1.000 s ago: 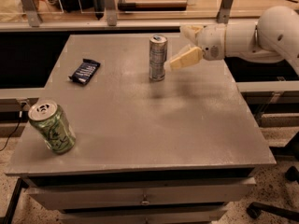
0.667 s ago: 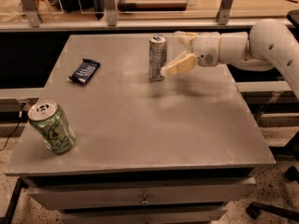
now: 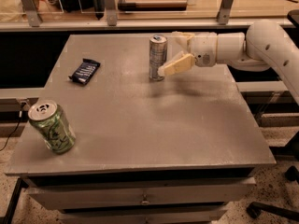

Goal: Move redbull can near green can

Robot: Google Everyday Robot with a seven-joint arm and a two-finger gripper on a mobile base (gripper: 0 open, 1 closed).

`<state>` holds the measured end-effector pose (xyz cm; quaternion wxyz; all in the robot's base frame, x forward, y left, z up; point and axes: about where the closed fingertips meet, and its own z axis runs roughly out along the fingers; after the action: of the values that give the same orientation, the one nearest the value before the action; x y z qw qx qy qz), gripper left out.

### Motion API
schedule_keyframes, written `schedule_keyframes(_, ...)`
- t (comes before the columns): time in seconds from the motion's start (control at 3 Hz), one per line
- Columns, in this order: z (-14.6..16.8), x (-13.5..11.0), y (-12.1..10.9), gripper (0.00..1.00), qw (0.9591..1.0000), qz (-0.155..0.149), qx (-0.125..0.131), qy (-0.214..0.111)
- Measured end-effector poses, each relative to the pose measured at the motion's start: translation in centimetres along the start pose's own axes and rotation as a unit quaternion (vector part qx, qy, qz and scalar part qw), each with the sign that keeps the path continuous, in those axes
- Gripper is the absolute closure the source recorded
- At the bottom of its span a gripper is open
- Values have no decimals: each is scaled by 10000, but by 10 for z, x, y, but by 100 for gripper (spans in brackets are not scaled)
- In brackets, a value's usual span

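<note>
I read the table [image 3: 187, 125] as a clock face, with twelve at the far edge. At about eight o'clock, close to the front-left corner, the green can [image 3: 51, 127] stands alone with its pull-tab top showing. That is my goal spot, and there is bare surface on its right for a second can.

At ten o'clock lies a dark snack bar [image 3: 84, 71], flat and well apart from both cans. I judge it sits off the straight path between them, so it needs no handling.

Near twelve o'clock the redbull can [image 3: 158, 58] stands upright, well apart from the green can, so the move itself is not yet done.

Just to its right is the gripper [image 3: 168, 52], reaching in level from three o'clock on the white arm. Its fingers are spread wide. One points past the can's top on the far side, and the other angles down toward the base on the near side. That spread suits closing around the slim body from the side. The lower fingertip [image 3: 163, 71] looks to be at the can's foot, but I cannot tell whether it touches.

I judge this as the approach to the grasp. The next step is to get the can squarely between the fingers before closing, since a tall narrow can tips easily if one finger nudges it first.
</note>
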<state>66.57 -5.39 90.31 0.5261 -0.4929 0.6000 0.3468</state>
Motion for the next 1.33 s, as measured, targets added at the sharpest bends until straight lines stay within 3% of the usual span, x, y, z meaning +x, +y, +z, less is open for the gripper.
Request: schedule_keyframes(1.33, 11, 35, -9, 0, 9995, 191, 24, -235)
